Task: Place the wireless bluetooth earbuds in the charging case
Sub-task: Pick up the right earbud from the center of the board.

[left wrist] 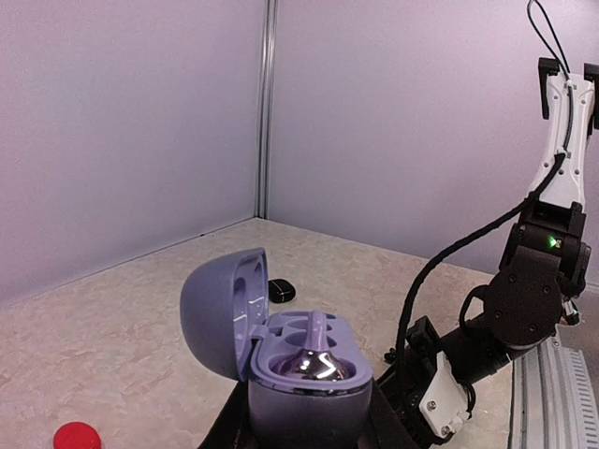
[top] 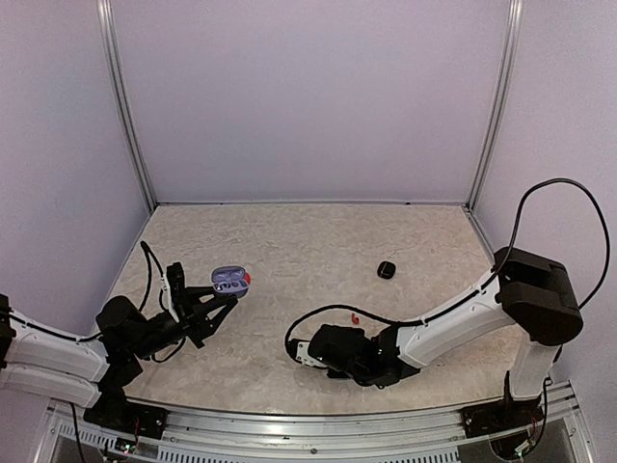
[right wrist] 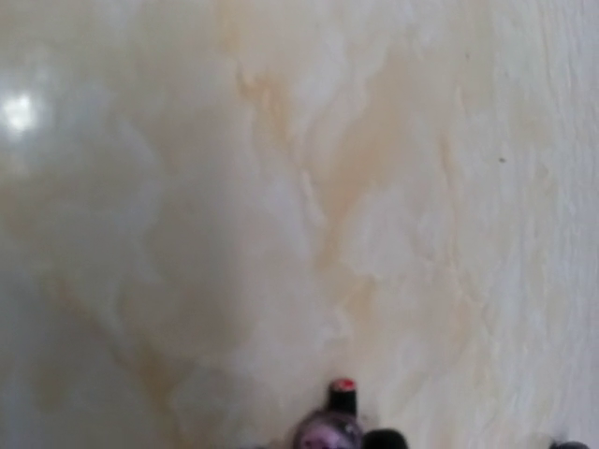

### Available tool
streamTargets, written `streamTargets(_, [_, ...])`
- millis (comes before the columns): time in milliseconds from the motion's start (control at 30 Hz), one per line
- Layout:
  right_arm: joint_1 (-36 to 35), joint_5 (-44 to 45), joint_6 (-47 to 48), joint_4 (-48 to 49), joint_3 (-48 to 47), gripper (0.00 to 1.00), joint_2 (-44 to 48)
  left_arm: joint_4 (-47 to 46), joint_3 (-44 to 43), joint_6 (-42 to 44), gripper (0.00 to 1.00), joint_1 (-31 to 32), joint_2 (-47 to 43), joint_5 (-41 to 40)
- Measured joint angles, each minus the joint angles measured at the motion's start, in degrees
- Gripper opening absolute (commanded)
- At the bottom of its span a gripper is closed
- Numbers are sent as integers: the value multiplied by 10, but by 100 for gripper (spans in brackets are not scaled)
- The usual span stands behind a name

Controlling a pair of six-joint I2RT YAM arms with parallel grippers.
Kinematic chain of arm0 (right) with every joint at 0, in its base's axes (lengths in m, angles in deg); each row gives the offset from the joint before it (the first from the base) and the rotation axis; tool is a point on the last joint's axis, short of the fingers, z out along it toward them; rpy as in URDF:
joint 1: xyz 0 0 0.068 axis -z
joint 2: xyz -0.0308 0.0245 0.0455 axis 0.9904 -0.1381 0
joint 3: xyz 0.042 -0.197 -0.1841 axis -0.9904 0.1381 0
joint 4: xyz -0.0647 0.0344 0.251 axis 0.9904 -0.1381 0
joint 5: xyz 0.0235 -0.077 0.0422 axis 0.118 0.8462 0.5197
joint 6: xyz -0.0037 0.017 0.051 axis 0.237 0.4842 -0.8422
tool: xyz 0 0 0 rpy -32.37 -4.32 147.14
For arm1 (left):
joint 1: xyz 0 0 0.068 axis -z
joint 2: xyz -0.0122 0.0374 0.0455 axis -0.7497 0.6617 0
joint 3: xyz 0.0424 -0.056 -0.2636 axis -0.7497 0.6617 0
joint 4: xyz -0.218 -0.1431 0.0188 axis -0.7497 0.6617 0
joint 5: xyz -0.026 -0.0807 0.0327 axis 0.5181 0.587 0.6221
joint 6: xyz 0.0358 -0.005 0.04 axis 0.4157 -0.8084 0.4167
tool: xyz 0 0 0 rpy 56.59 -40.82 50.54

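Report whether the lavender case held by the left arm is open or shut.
Open: the lavender case has its lid hinged back, and a silvery earbud sits inside.

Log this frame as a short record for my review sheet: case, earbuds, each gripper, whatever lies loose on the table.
lilac case: open, lid tipped back
silvery earbud: in one well of the lilac case, stem up; other well empty
red earbud: loose on table
black case: shut, on table, apart from both arms
left gripper: shut on lilac case
right gripper: low over table; open or shut unclear
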Motion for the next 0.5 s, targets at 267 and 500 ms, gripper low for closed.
streamTargets(267, [10,2,1,-18,0,0,0,-1,0,0,0,0,0,0])
streamTargets(500, [26,-21,-8,-20,3,0,15,-6,0,0,0,0,0,0])
